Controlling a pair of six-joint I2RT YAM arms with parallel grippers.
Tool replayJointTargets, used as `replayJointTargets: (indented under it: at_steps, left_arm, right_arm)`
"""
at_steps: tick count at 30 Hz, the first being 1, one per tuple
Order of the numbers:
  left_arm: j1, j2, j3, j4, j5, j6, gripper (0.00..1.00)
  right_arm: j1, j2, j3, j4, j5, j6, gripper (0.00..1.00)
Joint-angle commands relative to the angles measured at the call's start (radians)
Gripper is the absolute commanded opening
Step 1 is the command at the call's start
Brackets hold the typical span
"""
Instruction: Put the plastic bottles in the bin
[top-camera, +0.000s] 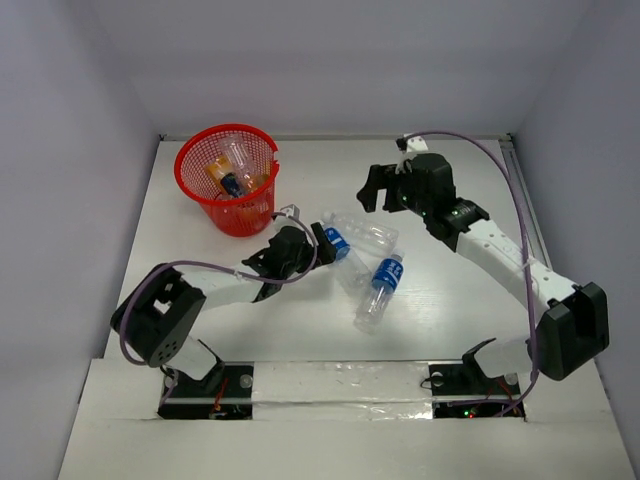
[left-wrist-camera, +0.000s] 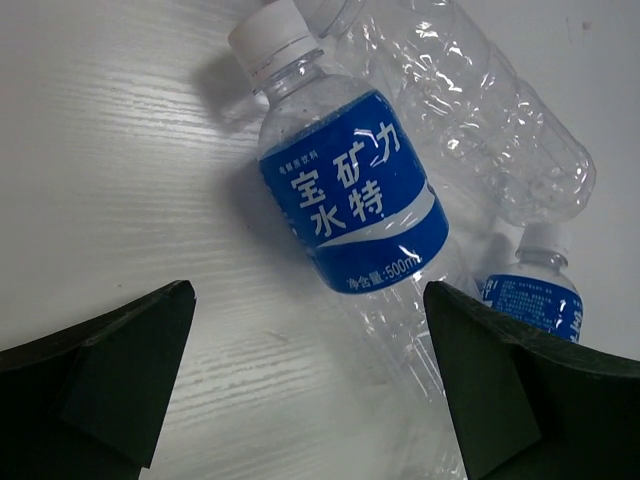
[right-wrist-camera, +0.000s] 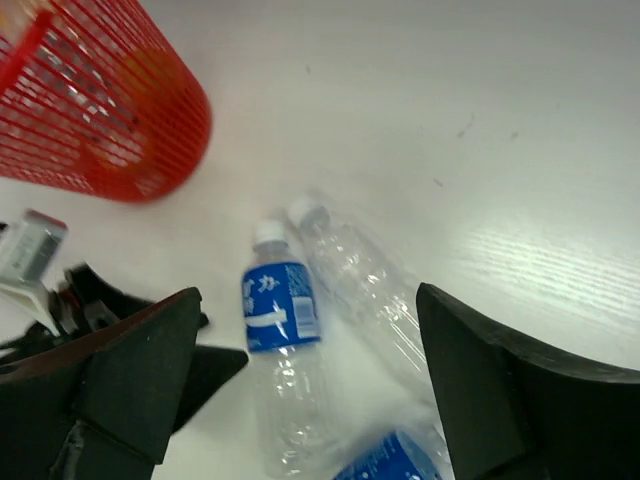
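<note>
Left end effector (left-wrist-camera: 308, 300) released — blue-label bottle (left-wrist-camera: 350, 190) lies just ahead, between its fingers.

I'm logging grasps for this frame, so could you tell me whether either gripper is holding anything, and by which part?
Nothing is held: the left gripper is open over a blue-labelled bottle, and the right gripper is open and empty.

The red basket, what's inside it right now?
The bin holds an orange bottle and a clear bottle. Its lattice wall hides anything lower down.
</note>
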Motion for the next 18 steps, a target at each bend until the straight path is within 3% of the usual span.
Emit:
replayJointTargets:
  at_steps: [1,11,18]
  left_arm:
    - [-0.007,0.04,0.068,0.08,-0.037,-0.037,0.99]
    - [-0.007,0.24,0.222,0.071,-0.017,-0.036,0.99]
    - [-0.007,0.323,0.255,0.063,-0.082,-0.031,0.83]
  right_arm:
    - [-0.021,0.038,0.015,-0.113,-0.038,-0.09,0.95]
    - [-0.044,0.268,0.211,-0.279,-0.122,-0.222,0.98]
    - [-0.044,0.413,0.334,-0.363,-0.162,-0.293,0.99]
